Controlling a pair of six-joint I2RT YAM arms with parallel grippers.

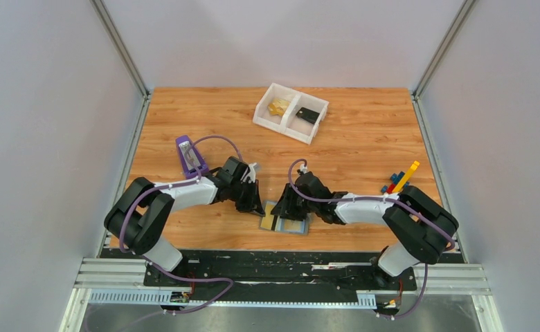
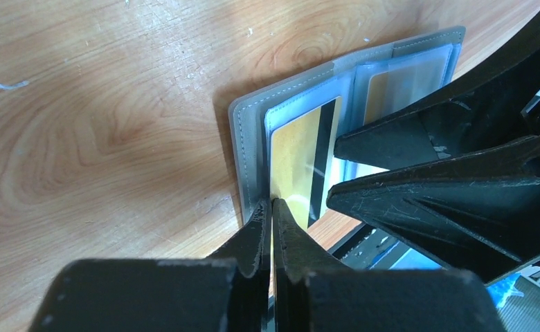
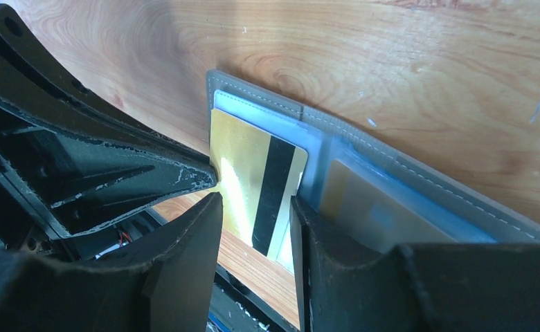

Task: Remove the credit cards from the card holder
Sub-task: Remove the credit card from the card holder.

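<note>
Down at the near middle of the table, the small grey bifold card holder [image 1: 286, 221] lies open and flat, both panels up. The left pincer [image 2: 272, 209] has its two black fingers pressed together on the left edge of a gold-yellow card with a black stripe [image 2: 296, 155], so it is clamped on that card. The card sits in the holder's left panel and pokes out of its clear pocket towards the near side. The right pincer [image 3: 253, 207] comes in from the right with its fingers [image 3: 191, 242] parted. They stand on either side of that same card, just beside the fold, with daylight between them and nothing gripped (whether the tips press on the holder I cannot tell). A second gold card [image 2: 392, 83] rests behind clear plastic in the right panel.

The surface is an orange-brown wood-grain tabletop [image 1: 364, 138], a little scuffed. Far from the arms, towards the middle, sits a white two-compartment plastic tray [image 1: 282, 128], with loose gold cards [image 1: 277, 106] in its left compartment and a small black rectangular piece [image 1: 309, 115] in its right. A purple block-shaped object [image 1: 191, 156] stands to the left, and a yellow stick with red and blue bits [image 1: 407, 174] lies to the right. Plain pale grey walls [image 1: 46, 104] close in on three sides.
</note>
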